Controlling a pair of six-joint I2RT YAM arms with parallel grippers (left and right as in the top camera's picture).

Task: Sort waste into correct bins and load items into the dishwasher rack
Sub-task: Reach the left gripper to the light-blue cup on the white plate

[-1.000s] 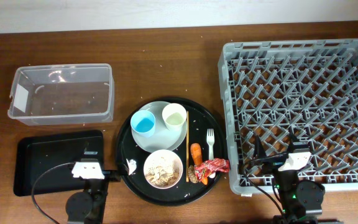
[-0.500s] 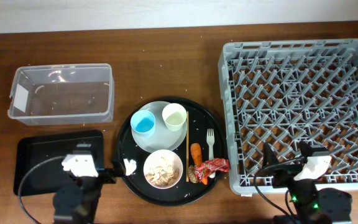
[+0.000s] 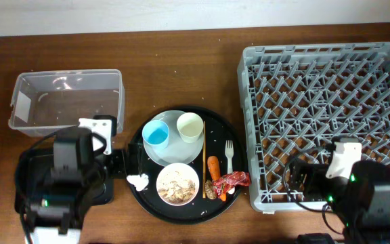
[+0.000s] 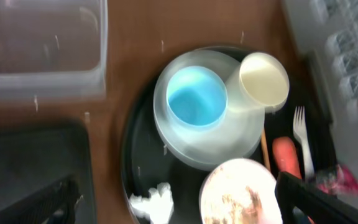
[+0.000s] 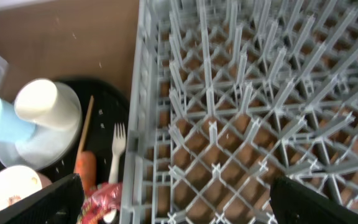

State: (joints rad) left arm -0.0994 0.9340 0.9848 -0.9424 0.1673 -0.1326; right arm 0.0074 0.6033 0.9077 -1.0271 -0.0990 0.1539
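Waste and dishes sit together on the round black tray [image 3: 219, 132] in the middle of the desk [image 3: 181, 68]. On the pale plate [image 3: 171, 154] stand the blue cup [image 3: 156, 133] and the cream cup [image 3: 189, 126]. Near you, the white bowl [image 3: 160, 184] holds rice scraps [image 3: 177, 184]. The tissue wad [image 3: 138, 181] lies left of the bowl. To its right you see the chopstick [image 3: 204, 166], carrot piece [image 3: 213, 166], fork [image 3: 229, 157], red wrapper [image 3: 232, 180] and brown lump [image 3: 210, 192]. The clear tub [image 3: 66, 125] is far left and the flat black tray [image 4: 30, 162] near left. The grey rack [image 3: 323, 51] is on the right. Your left end effector [image 4: 178, 183] is spread wide over the round tray and holds nothing. Your right end effector [image 5: 178, 180] is spread wide over the rack's left edge and holds nothing.
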